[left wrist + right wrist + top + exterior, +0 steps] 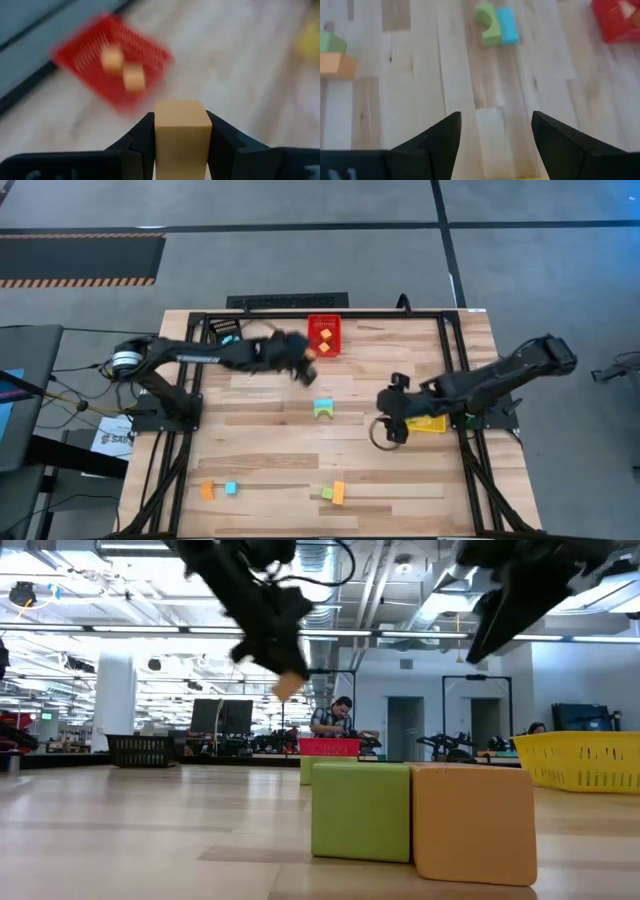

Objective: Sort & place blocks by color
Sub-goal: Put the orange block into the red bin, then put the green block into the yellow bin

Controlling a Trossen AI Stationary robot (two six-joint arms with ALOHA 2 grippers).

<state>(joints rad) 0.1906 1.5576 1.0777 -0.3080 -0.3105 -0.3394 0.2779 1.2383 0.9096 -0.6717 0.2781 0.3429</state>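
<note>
1. Reading any writing is not possible: pale lettering shows on the left arm's upper link in the high view, and a white sheet with dark print lies by that arm's base, but both are too small to make out.
2. The left hand (303,366) is clenched on an orange block (182,131), which sits squarely between its two dark fingers (224,142) in the left wrist view.
3. In the low view that block hangs in the air under the left hand, well above the table (270,450).
4. From above, the left hand is just beside the red bin (324,336) at the table's far edge; two orange blocks (123,70) already lie inside it.
5. The right hand (392,425) is released, its fingers spread with nothing but bare wood between them, near the yellow bin (428,423) on the right side.
6. A light green arch block (323,412) and a light blue block (324,402) touch each other at mid-table, between the two hands.
7. Near the front edge, a green block (326,493) touches an orange bar (339,492); farther left, another orange piece (207,491) and a small blue cube (230,488) lie close together.
8. A black bin (140,750) stands at the table's far left in the low view, and a person is in the room behind.
</note>
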